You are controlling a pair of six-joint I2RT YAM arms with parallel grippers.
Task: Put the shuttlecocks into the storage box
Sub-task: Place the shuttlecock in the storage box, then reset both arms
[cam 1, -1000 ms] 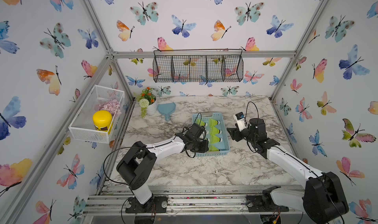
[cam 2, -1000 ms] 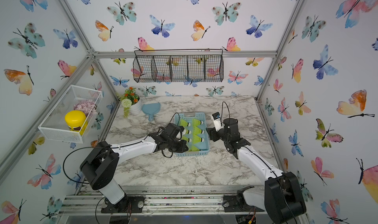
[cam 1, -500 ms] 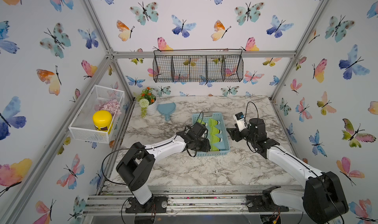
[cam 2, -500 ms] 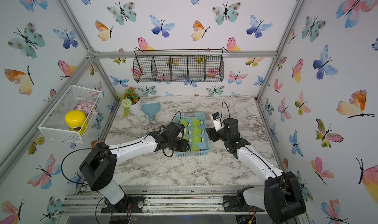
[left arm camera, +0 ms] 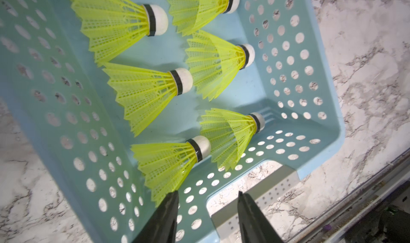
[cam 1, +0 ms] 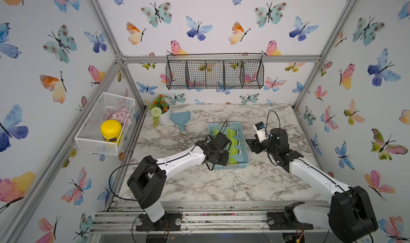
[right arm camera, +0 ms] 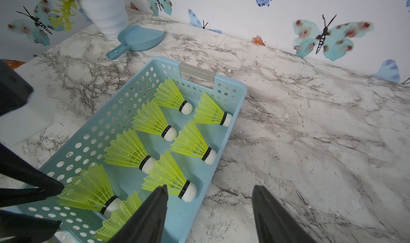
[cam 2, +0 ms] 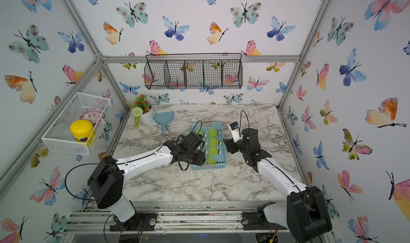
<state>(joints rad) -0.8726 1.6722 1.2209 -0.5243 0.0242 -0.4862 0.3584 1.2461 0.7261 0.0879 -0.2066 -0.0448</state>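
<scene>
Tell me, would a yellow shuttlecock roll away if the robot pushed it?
Probably only in a curve: each shuttlecock is a cone with a rounded tip. Its thin lattice skirt looks light and bendy, so squeezing might squash it.

Eight shuttlecocks [right arm camera: 131,150] are lying in two rows inside the storage box [right arm camera: 226,91], white tips pointing toward its right wall; the right gripper [right arm camera: 209,187] is hovering by that wall, jaws parted and empty. A blue scoop [right arm camera: 139,38] and a white plant pot [right arm camera: 104,15] are sitting far left on the marble table [right arm camera: 310,130].
</scene>
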